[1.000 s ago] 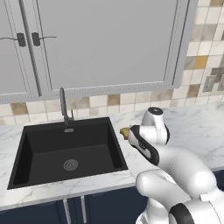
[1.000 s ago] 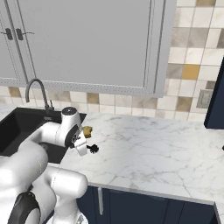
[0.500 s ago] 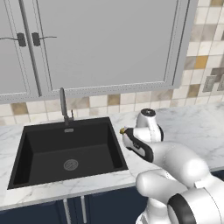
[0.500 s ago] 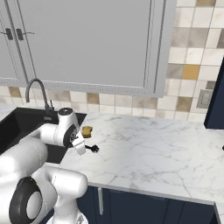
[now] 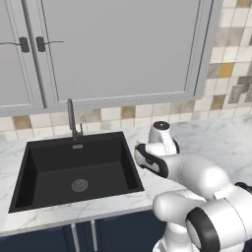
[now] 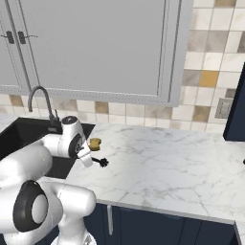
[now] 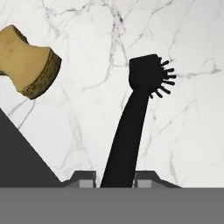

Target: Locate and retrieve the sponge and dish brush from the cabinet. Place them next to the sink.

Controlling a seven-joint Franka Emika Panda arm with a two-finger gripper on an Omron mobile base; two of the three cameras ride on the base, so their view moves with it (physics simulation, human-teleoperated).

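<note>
The picking-up step looks nearly done: the gripper (image 7: 116,180), jaws barely parted around the dish brush (image 7: 139,114) handle, has it low over the marble counter (image 6: 158,158) beside the sink (image 5: 78,168) (sponge (image 6: 94,143) already there), so next comes lifting it.

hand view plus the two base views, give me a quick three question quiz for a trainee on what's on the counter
1. True or false: the mustard-yellow, wavy-sided sponge block lies inside the black rectangular sink basin.
2. Which thing has its handle running between the hand's fingertips? A) the small black dish brush with stubby bristles B) the sponge block C) the slim grey faucet
3. Fill in: the brush head rests on the white ______ counter.

Key: 1 false, it sits on the counter beside the basin; 2 A; 3 marble.
</note>
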